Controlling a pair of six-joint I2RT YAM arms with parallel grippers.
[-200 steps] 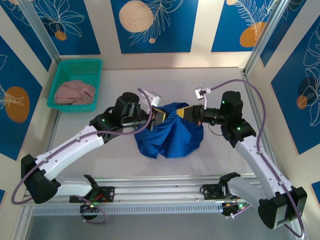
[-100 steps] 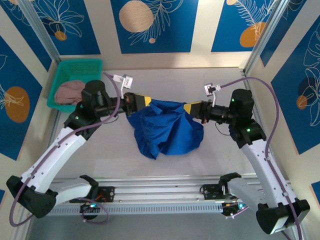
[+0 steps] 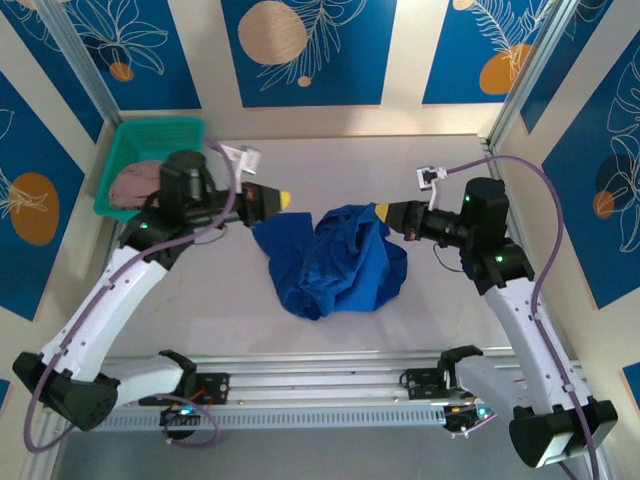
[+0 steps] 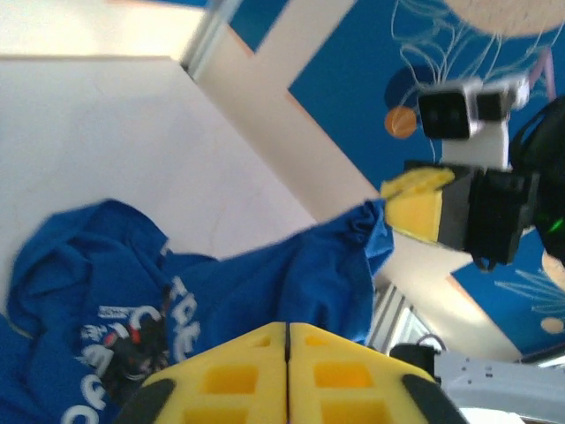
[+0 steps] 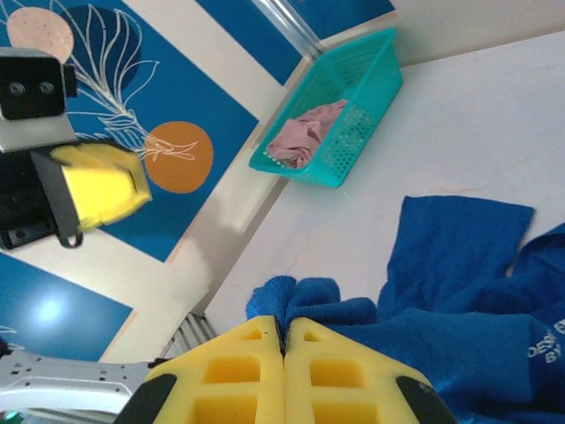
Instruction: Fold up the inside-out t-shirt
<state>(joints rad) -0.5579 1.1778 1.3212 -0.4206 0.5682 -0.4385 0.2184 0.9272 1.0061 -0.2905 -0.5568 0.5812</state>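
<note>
Progress is near zero: the inside-out t-shirt [image 3: 335,262] sits as a crumpled blue heap on the table [image 3: 230,300], midway between the arms, not laid flat, no clean fold visible. Right gripper [image 3: 382,211] is clamped on a bunched edge at the heap's far-right top, holding that corner up off the table; the right wrist view shows cloth pinched at its tips. Left gripper [image 3: 283,199] hovers just left of the heap, clear of the cloth; in the left wrist view its fingers [image 4: 247,371] look pressed together with nothing between. White print shows on some folds in the wrist views. Teal basket [image 3: 160,124] with a pink garment [image 3: 132,184] sits far left, well apart, not involved. Left to do, as I judge it: grab a second corner with the left, spread the shirt flat, then fold sleeves and body.
</note>
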